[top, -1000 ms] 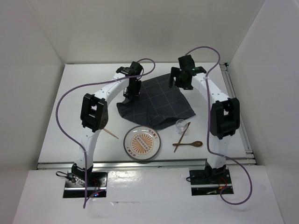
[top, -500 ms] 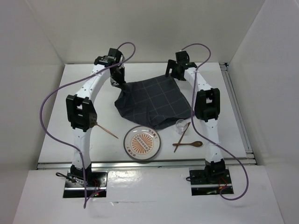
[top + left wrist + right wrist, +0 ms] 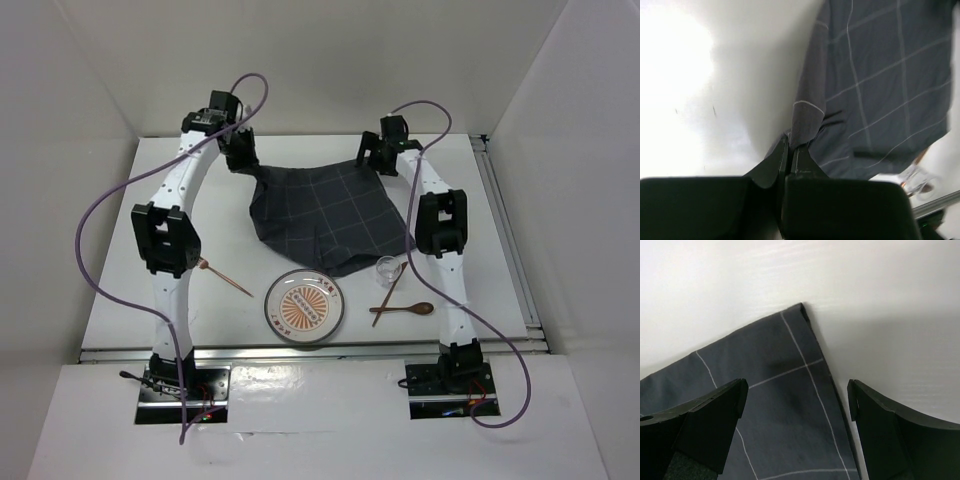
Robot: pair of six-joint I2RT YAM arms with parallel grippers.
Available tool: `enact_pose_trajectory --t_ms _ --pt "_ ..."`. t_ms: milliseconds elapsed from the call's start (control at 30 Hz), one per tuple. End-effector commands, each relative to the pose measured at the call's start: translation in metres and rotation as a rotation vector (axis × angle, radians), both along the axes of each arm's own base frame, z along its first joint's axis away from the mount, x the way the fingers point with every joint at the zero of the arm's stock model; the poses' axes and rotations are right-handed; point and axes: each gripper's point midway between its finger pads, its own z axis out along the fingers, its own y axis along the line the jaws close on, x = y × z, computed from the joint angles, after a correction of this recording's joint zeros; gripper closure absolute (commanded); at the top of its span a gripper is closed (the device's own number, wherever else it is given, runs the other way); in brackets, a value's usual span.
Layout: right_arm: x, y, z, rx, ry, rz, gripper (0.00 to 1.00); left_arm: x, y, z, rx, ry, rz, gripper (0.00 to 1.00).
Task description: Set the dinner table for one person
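A white table (image 3: 500,240) fills a booth with plain white walls (image 3: 320,70), and a metal rail (image 3: 320,350) runs along its near edge just past the arm bases. Nearest on it sits a patterned plate (image 3: 305,306), with a wooden spoon (image 3: 405,309) to its right. A glass (image 3: 387,268) stands just behind the spoon, touching the cloth's (image 3: 330,220) near edge. The dark checked cloth covers the table's middle.

At the cloth's far left, the left gripper (image 3: 788,150) is pressed together on a raised fold of cloth, with bare table below and beside its fingers (image 3: 772,165). At the far right, the right gripper (image 3: 797,390) stands wide apart and holds nothing. The cloth's corner lies flat between its fingers (image 3: 715,415), with bare table beyond the corner.
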Motion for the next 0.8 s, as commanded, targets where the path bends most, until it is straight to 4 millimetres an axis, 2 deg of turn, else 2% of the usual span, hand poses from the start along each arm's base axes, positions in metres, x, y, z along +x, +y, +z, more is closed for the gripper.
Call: enact_pose_trajectory --t_ms 0,67,100,133,167,200,233,267,300,333,367,400,433,467,500,533,567,600,633,667,700,733,767 --pt "-0.007 -0.007 0.007 0.016 0.008 -0.028 0.06 0.05 0.005 0.022 -0.125 -0.129 0.06 1.0" --pt "-0.013 -0.01 0.02 0.013 -0.01 -0.034 0.06 0.07 0.011 0.018 -0.15 -0.15 0.093 1.0" --pt "-0.015 -0.013 0.049 0.009 -0.055 -0.047 0.06 0.081 0.017 0.003 -0.165 -0.131 0.135 1.0" --pt "-0.022 -0.016 0.05 -0.001 -0.044 -0.055 0.06 0.093 0.018 0.008 -0.174 -0.179 0.157 1.0" --pt "-0.027 -0.02 0.056 -0.013 -0.043 -0.067 0.06 0.099 0.024 0.005 -0.185 -0.183 0.184 0.9" --pt "-0.035 -0.023 0.079 -0.018 -0.056 -0.075 0.06 0.103 0.031 0.004 -0.217 -0.183 0.215 0.43" --pt "-0.046 -0.025 0.079 -0.023 -0.034 -0.075 0.06 0.106 0.028 0.009 -0.24 -0.203 0.212 0.2" --pt "-0.053 -0.028 0.084 -0.038 -0.026 -0.076 0.04 0.107 0.036 0.01 -0.247 -0.203 0.22 0.0" --pt "-0.064 -0.038 0.105 -0.048 -0.036 -0.097 0.04 0.106 0.036 0.019 -0.244 -0.222 0.212 0.0" --pt "-0.073 -0.04 0.111 -0.049 -0.032 -0.098 0.03 0.106 0.042 0.027 -0.238 -0.241 0.21 0.0" --pt "-0.089 -0.042 0.098 -0.058 0.013 -0.096 0.03 0.099 0.045 0.045 -0.22 -0.264 0.206 0.0" --pt "-0.098 -0.049 0.1 -0.06 0.02 -0.105 0.01 0.095 0.051 0.051 -0.187 -0.275 0.215 0.0" --pt "-0.12 -0.055 0.1 -0.053 0.049 -0.104 0.01 0.088 0.055 0.054 -0.154 -0.279 0.202 0.0" --pt "-0.131 -0.053 0.099 -0.044 0.063 -0.093 0.01 0.08 0.053 0.059 -0.131 -0.279 0.198 0.0" --pt "-0.139 -0.059 0.099 -0.037 0.072 -0.099 0.01 0.064 0.053 0.074 -0.109 -0.282 0.19 0.01" --pt "-0.148 -0.057 0.111 -0.02 0.055 -0.086 0.01 0.052 0.037 0.073 -0.072 -0.277 0.13 0.04" --pt "-0.163 -0.061 0.097 -0.016 0.098 -0.085 0.01 0.038 0.027 0.059 -0.042 -0.228 0.098 0.11" --pt "-0.173 -0.059 0.094 -0.005 0.119 -0.073 0.01 0.026 0.014 0.054 -0.017 -0.205 0.057 0.23" --pt "-0.183 -0.05 0.101 0.04 0.119 -0.047 0.01 0.005 -0.017 0.045 0.025 -0.171 -0.036 0.25" --pt "-0.196 -0.052 0.088 0.056 0.161 -0.051 0.01 -0.008 -0.031 0.033 0.053 -0.134 -0.072 0.25" --pt "-0.204 -0.05 0.085 0.067 0.176 -0.041 0.01 -0.016 -0.045 0.026 0.079 -0.114 -0.107 0.22" --pt "-0.21 -0.049 0.088 0.081 0.176 -0.044 0.01 -0.027 -0.069 0.009 0.127 -0.086 -0.152 0.19" --pt "-0.221 -0.05 0.078 0.077 0.211 -0.046 0.01 -0.034 -0.079 0.004 0.147 -0.064 -0.176 0.16"
